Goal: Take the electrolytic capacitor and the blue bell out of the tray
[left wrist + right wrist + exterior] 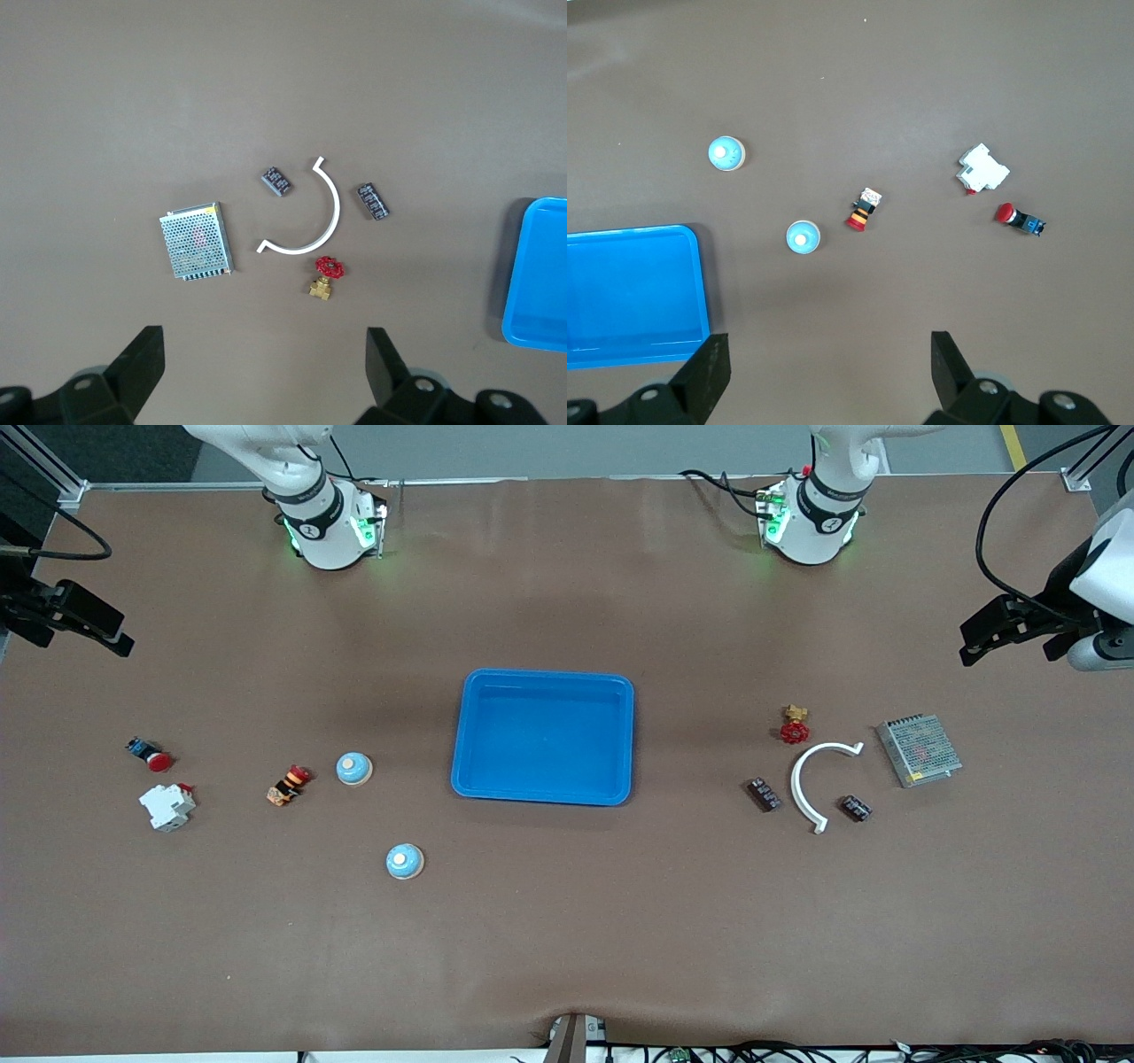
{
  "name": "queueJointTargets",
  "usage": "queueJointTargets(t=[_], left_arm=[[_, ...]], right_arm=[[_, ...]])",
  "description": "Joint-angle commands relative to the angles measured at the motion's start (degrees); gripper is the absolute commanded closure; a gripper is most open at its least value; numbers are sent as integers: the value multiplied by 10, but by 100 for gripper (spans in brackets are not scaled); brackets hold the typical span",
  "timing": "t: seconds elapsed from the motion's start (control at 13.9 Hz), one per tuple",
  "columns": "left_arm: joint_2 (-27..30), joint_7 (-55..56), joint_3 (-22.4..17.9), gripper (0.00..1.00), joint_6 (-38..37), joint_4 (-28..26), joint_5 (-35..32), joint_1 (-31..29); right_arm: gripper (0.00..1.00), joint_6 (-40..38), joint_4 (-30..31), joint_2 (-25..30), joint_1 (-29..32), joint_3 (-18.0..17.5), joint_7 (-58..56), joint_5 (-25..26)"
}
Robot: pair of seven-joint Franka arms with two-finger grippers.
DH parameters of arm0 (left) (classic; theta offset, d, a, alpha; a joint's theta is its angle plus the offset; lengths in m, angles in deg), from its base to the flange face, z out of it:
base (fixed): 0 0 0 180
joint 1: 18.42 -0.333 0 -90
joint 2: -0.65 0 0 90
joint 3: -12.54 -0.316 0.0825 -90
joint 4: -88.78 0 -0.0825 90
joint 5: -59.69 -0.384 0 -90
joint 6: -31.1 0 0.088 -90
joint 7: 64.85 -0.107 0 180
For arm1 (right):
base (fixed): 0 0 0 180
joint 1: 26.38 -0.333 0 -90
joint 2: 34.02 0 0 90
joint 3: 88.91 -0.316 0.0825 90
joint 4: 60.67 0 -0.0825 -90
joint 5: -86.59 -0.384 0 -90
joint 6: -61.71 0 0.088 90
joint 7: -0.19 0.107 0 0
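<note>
A blue tray [542, 737] sits at the centre of the front view on the brown counter [567, 921]. Lower left of it are two blue bells: one bell [354, 769] just beside the tray's lower-left corner, the other bell [405, 861] lower in the frame. At right centre, two dark capacitors flank a white curved piece [801, 803]: one capacitor [764, 794] toward the tray, the other capacitor [855, 808] toward the frame's right edge. The left gripper [1005, 631] hovers at the upper right edge, jaws apart and empty. The right gripper [75, 622] hovers at the upper left edge, jaws apart and empty.
</note>
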Motion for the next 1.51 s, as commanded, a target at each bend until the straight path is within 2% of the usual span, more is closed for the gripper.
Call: queueJointTargets(t=[0.0,0.43,0.57,1.44], left_arm=[[-23,-8,1,0,-1,22,1,3],[-22,-6,-5,0,-1,26,0,-5],[-23,-3,-5,0,-1,50,0,-6],[-19,-4,-1,0,-3,58,-11,-4]], right_arm=[[0,-9,-14,-5,12,-8,-3,8],[0,-8,-14,-14,11,-9,-2,8],[0,-8,-14,-18,11,-9,-2,8],[0,-7,-15,-22,9,-9,-2,8]])
